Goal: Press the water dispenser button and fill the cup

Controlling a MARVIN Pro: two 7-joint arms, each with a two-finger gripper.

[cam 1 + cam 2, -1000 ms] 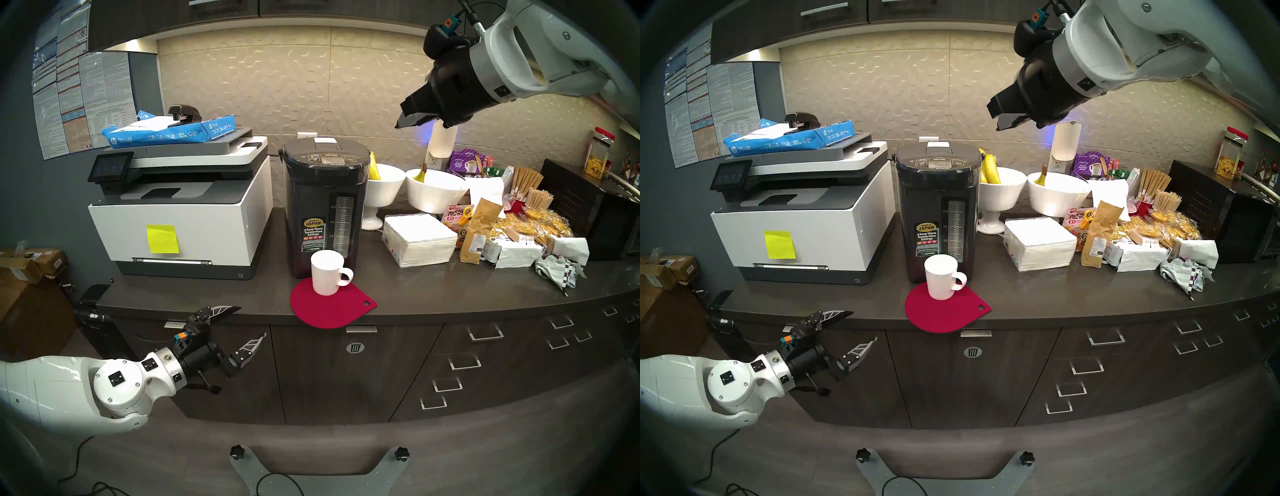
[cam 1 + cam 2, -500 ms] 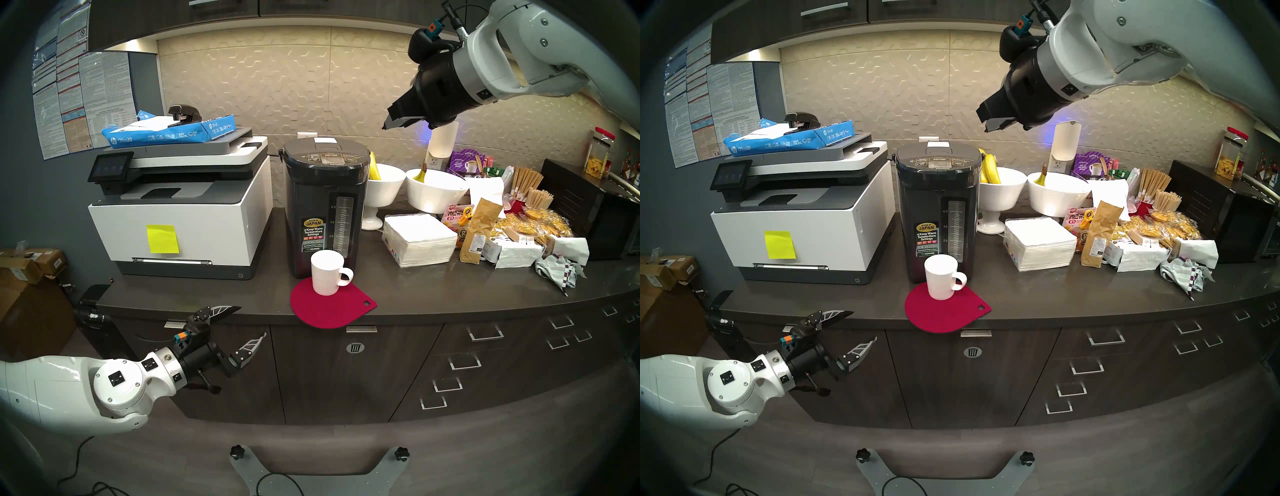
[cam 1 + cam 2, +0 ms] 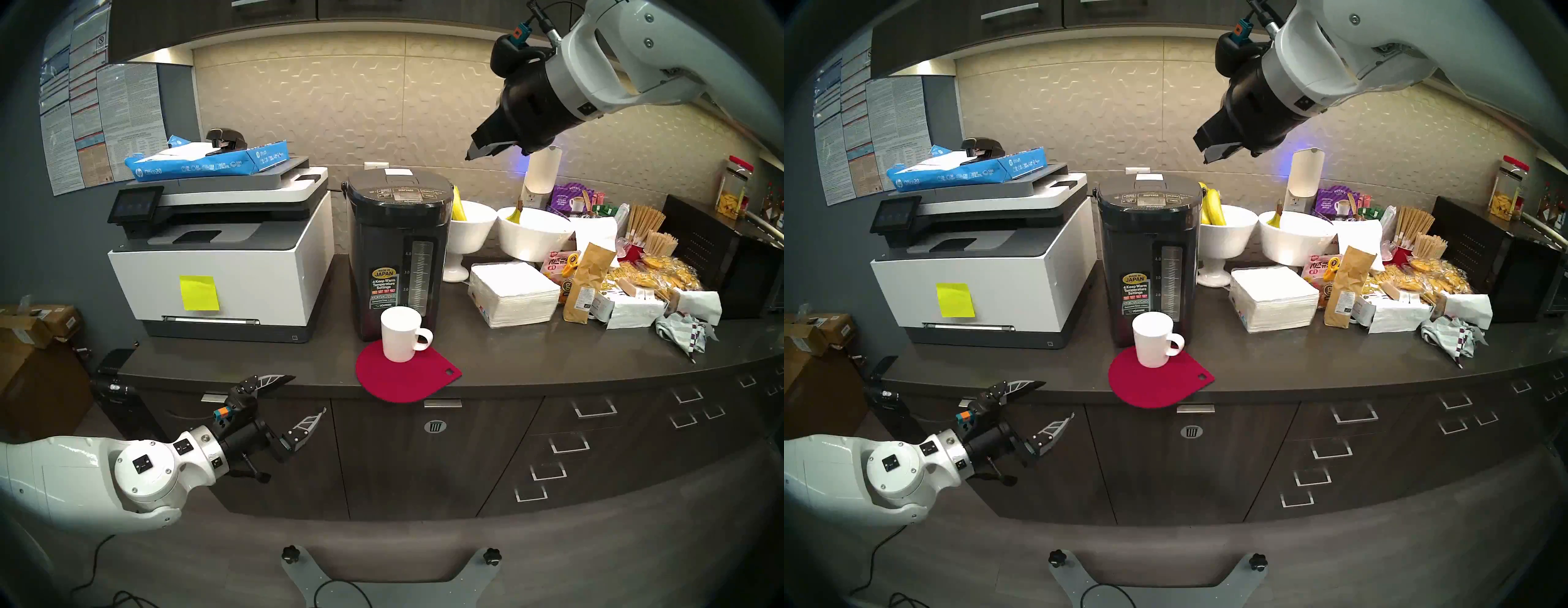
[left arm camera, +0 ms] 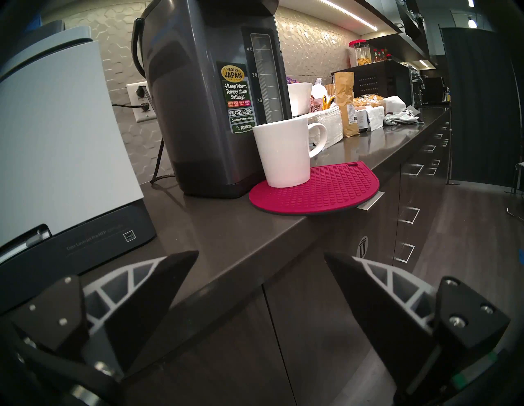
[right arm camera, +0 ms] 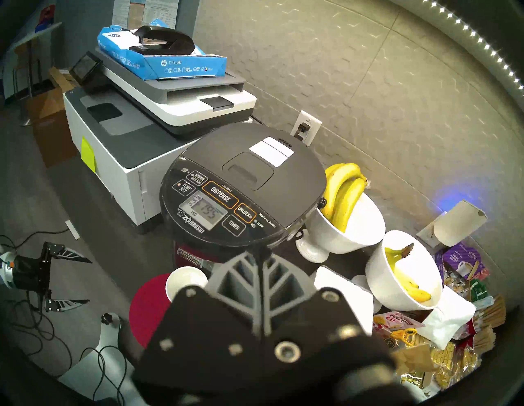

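Observation:
The dark grey water dispenser stands mid-counter, its DISPENSE button in the middle of the top panel. The white cup sits on a red mat right in front of the dispenser, handle to the right. My right gripper hangs shut and empty, high above and to the right of the dispenser's lid. Below the counter's front edge at the left, my left gripper is open and empty.
A white-and-grey printer stands left of the dispenser. Two white footed bowls with bananas, a napkin stack, snack bags and a black appliance crowd the counter's right side. Drawers lie below.
My right gripper has moved left and slightly toward the dispenser, staying shut. The left arm, cup and dispenser have not moved.

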